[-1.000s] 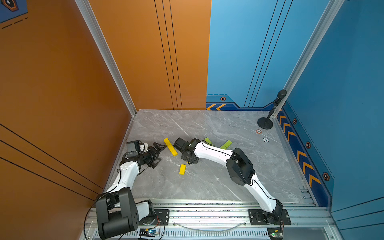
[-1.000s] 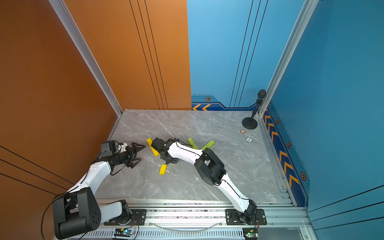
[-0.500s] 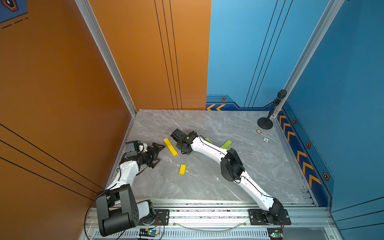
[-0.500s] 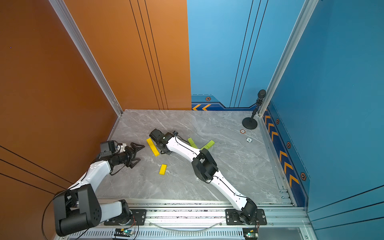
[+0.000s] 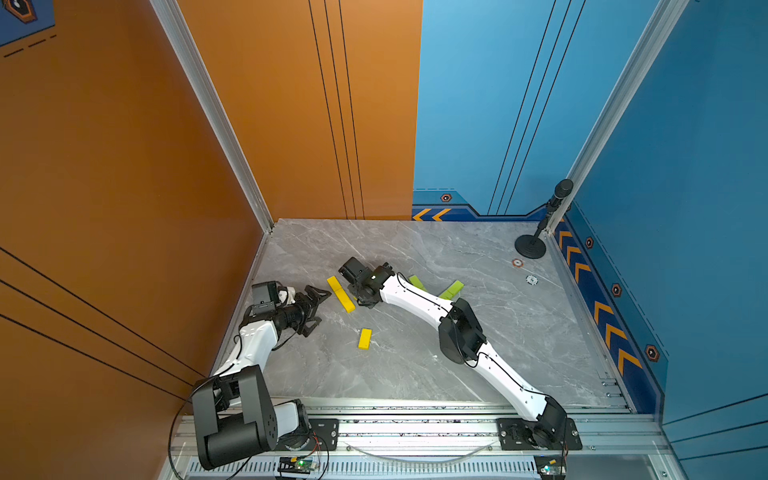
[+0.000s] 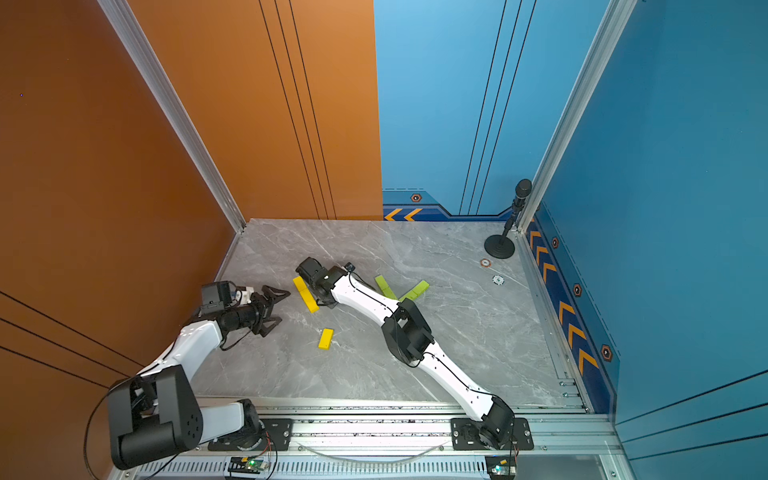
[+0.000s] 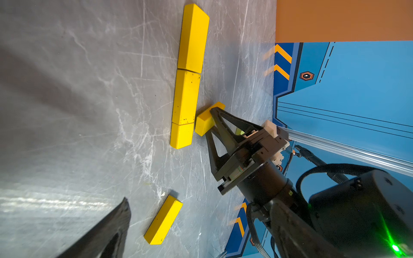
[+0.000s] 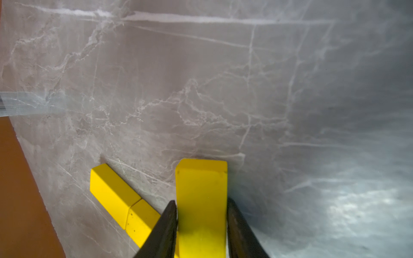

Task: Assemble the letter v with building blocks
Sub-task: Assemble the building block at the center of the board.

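Block number one for me is the short yellow block [image 8: 201, 178] in my right gripper [image 8: 201, 200]. Both black fingers [image 8: 165, 230] press on its sides, so I call it pinched, though I cannot tell how tight. Its long side points straight out from the gripper, away from the wrist. Its far end looks to be down on the grey table [image 5: 415, 374], or very near it; I cannot tell which.

Just beside it lies the yellow row [image 7: 186, 96]: three yellow blocks set end to end in one line. The short yellow block does not lie along that line. It sticks out from the side of the row at a slant, near the joint between the middle block and the small end block. In the left wrist view it looks close enough to touch the row, but I cannot be sure.

I think that slant is what counts next. For a V the two arms must meet at one end, so I would watch where this block meets the row.

My left gripper [image 5: 322, 309] is spread wide and holds nothing. It sits on the other side of the row and points at it. One loose yellow block [image 5: 365, 338] lies apart, nearer my base, between both arms. Two green blocks [image 5: 453, 289] lie past the right arm, partly hidden by it.
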Motion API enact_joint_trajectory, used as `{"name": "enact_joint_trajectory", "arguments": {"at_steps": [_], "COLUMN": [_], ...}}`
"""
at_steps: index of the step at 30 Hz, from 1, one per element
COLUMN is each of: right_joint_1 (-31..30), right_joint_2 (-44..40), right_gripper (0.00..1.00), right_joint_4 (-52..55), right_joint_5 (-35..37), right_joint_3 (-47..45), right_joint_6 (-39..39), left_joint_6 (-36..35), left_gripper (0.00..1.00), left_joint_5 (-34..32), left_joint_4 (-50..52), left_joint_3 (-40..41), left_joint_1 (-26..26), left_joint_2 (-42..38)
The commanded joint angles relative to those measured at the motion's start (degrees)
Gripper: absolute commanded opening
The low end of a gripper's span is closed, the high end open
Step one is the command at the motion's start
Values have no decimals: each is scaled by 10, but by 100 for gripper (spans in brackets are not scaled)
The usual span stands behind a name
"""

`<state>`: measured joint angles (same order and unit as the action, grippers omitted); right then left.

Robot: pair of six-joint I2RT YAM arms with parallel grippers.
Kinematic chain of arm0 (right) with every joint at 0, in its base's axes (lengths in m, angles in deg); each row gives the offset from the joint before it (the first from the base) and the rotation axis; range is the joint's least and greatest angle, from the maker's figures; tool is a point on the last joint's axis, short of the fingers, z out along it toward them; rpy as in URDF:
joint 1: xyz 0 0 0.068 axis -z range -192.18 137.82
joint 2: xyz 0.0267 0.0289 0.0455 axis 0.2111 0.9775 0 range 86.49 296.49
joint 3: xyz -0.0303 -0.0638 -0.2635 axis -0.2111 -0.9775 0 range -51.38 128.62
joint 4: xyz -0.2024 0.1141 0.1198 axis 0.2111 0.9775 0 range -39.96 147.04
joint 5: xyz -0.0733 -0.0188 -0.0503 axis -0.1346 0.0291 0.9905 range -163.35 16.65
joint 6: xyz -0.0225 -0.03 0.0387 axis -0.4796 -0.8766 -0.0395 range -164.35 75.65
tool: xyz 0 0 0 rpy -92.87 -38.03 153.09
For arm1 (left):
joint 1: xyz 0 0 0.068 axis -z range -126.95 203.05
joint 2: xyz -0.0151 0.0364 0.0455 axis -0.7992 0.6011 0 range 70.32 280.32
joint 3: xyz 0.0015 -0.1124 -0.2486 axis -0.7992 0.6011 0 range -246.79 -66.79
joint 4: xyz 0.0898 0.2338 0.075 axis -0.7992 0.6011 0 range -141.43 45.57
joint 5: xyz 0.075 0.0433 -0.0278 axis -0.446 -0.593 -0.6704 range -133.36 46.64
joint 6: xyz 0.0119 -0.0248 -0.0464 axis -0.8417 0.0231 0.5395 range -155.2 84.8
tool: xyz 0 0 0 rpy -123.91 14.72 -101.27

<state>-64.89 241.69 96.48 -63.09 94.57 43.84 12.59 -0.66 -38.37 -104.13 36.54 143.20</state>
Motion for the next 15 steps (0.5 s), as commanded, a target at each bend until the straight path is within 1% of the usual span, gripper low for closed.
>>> {"name": "enact_joint_trajectory", "arguments": {"at_steps": [1, 15], "right_joint_1": [-9, -1], "right_joint_2": [36, 26], "right_gripper": [38, 42], "right_joint_4": [24, 34], "right_joint_5": [-11, 3], "right_joint_3": [-5, -8], "right_joint_6": [9, -6], "left_joint_6": [-9, -15], "left_gripper": [98, 98], "left_joint_5": [13, 10], "left_joint_4": [-2, 5], "left_joint_3": [7, 7], "left_joint_1": [-5, -8], "left_joint_2": [-1, -3]}}
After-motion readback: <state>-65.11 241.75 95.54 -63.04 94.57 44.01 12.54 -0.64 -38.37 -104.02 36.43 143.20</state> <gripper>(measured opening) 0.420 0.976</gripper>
